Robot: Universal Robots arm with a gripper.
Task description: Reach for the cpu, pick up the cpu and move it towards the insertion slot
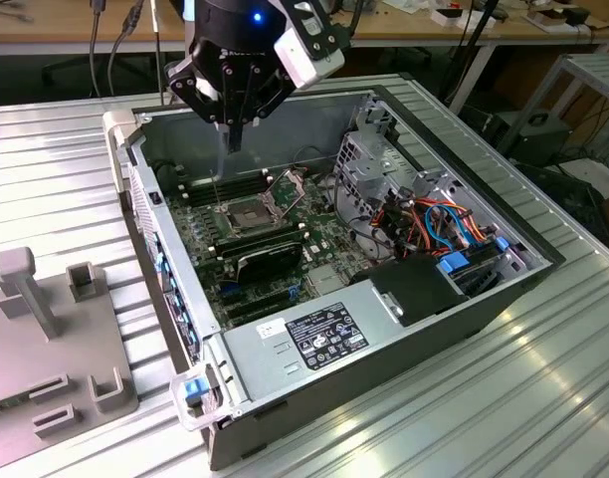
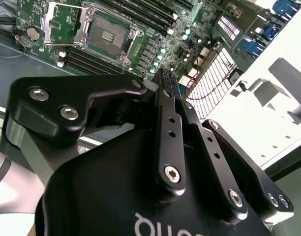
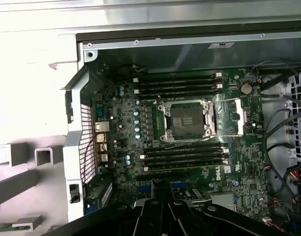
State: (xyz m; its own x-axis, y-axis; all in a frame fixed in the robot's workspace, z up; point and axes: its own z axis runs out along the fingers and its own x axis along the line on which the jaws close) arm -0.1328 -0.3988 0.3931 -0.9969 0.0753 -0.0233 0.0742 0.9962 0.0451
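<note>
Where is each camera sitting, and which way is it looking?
Exterior view: off the arm, looking down into the open computer case; end effector above it.
First wrist view: on the arm, facing down at the insertion slot; end effector tip shows.
Second wrist view: behind the end effector, looking along it.
All three share the insertion slot.

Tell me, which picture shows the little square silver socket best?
The first wrist view: it looks straight down on the insertion slot, whole and unblocked. The exterior view shows it slanted, below the pincer. The second wrist view shows it tilted, past the pincer.
</note>
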